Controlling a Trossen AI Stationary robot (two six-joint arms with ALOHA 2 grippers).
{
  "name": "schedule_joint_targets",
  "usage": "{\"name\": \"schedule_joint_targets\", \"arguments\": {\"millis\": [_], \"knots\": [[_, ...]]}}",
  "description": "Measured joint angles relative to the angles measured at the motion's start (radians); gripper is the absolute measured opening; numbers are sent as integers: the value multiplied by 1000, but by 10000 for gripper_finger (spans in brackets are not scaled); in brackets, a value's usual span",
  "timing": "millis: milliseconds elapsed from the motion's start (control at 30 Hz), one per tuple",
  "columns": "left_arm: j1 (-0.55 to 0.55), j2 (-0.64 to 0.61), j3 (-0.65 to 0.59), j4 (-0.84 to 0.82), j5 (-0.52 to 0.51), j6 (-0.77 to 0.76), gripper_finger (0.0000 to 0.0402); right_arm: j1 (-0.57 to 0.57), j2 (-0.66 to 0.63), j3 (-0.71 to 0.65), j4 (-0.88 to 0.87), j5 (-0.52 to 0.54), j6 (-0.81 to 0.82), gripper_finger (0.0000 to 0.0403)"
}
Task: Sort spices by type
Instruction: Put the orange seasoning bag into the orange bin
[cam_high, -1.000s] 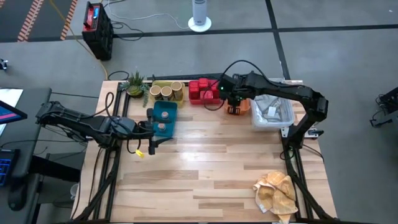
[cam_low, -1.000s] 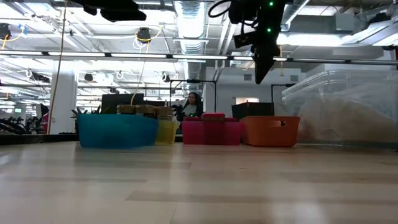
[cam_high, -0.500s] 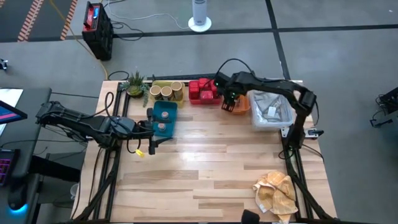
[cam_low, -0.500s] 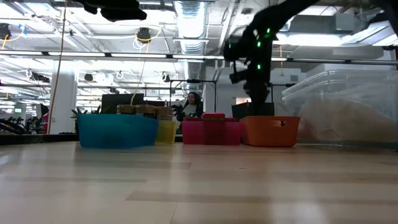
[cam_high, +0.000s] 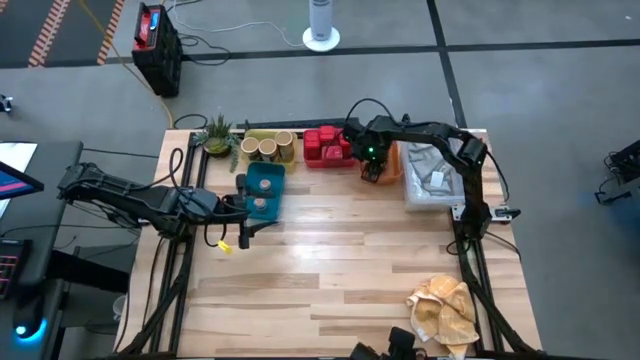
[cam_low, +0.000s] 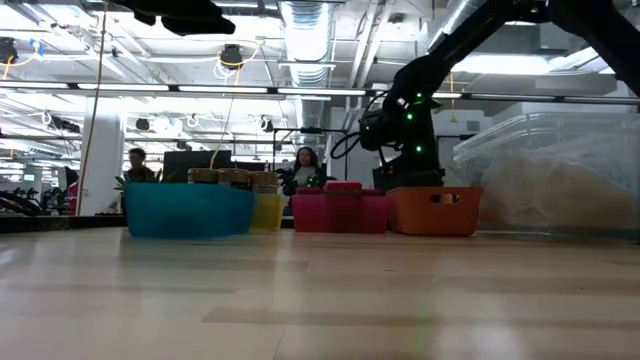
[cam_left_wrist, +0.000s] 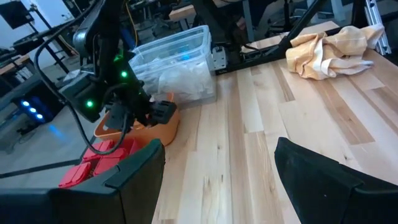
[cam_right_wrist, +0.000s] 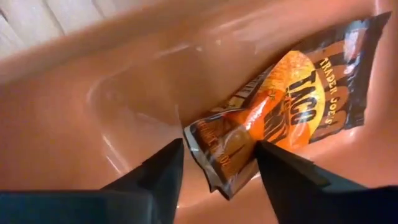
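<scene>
My right gripper (cam_high: 372, 168) is down inside the orange tray (cam_high: 390, 167) at the table's far edge, and it is open. In the right wrist view its fingers stand on either side of one end of the thin brown-and-orange packet (cam_right_wrist: 292, 99), which lies flat on the tray floor. My left gripper (cam_high: 244, 207) waits open, left of the teal tray (cam_high: 266, 190) that holds tiny round jars. Tan jars stand in the yellow tray (cam_high: 268, 147) and red boxes in the red tray (cam_high: 325, 147). My right gripper (cam_right_wrist: 217, 168) comes from above, pointing down, with the packet's near end (cam_right_wrist: 214, 146) in the gap between its fingers. I cannot tell whether either finger touches the packet. The packet lies on the orange tray's floor.
A clear plastic bin (cam_high: 437, 178) stands right of the orange tray. The yellowish cloth lies at the near right corner. A small plant (cam_high: 217, 135) is at the far left, and a small yellow bit (cam_high: 224, 245) is near my left gripper. Bare wood fills the table's middle.
My right gripper has come down from well above the trays into the orange tray, and its arm has folded in toward the table's far edge.
</scene>
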Motion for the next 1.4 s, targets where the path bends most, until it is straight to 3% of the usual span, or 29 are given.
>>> {"name": "schedule_joint_targets", "arguments": {"millis": [133,367,667,900,1200,1400], "knots": [[0,0,0,0,0,1,288,16,12,3,6,39,-4,189],[0,0,0,0,0,5,288,40,-10,0,24,73,-13,44],[0,0,0,0,0,6,288,72,-102,-1,13,148,-11,39],[7,1,0,8,0,0,288,162,-310,-1,-36,150,24,39],[108,141,0,138,21,-149,288,510,-508,-52,133,169,81,43],[166,329,0,397,182,-368,288,769,-481,-126,202,467,174,46]]}}
